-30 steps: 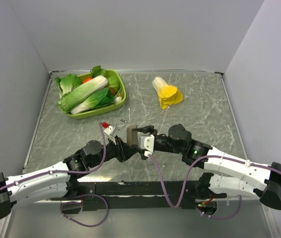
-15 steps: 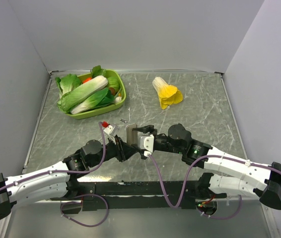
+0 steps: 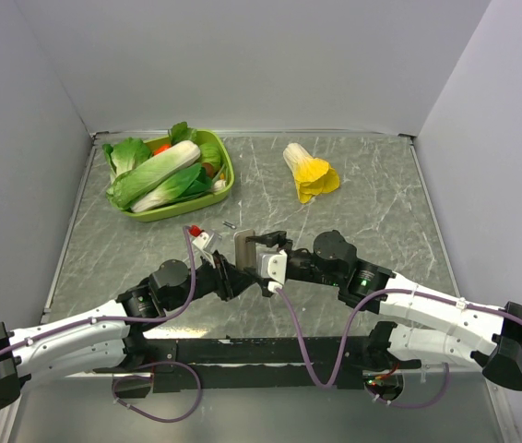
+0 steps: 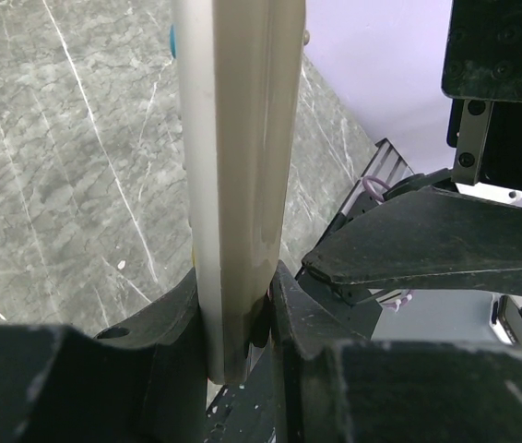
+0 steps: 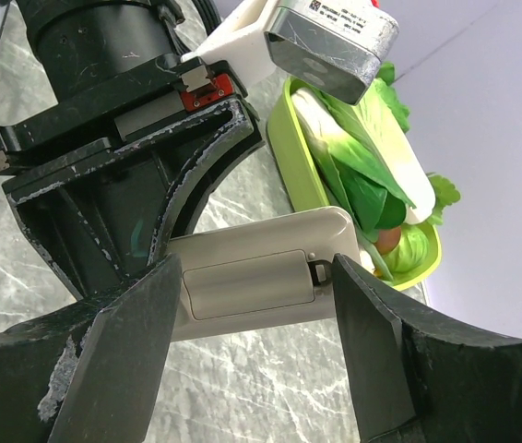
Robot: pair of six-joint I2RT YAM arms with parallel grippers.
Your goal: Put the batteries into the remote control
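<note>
The remote control (image 3: 243, 247) stands on end above the table's middle, and my left gripper (image 3: 231, 273) is shut on its lower end. In the left wrist view the beige bar (image 4: 238, 166) rises from between the jaws of that gripper (image 4: 238, 323). Its grey-beige back with the shut battery cover (image 5: 252, 277) faces the right wrist camera. My right gripper (image 5: 256, 341) is open, one finger on each side of the cover, and the right fingertip (image 5: 372, 305) is at the cover's latch. One small dark battery (image 3: 230, 224) lies on the table behind the remote.
A green tray (image 3: 229, 171) of toy vegetables sits at the back left. A yellow-and-white toy cabbage (image 3: 310, 173) lies at the back right. A small red part sits on the left wrist. Grey walls close in the table on three sides.
The right gripper's jaws stand a touch wider than before. The remote and both arms have barely moved.
</note>
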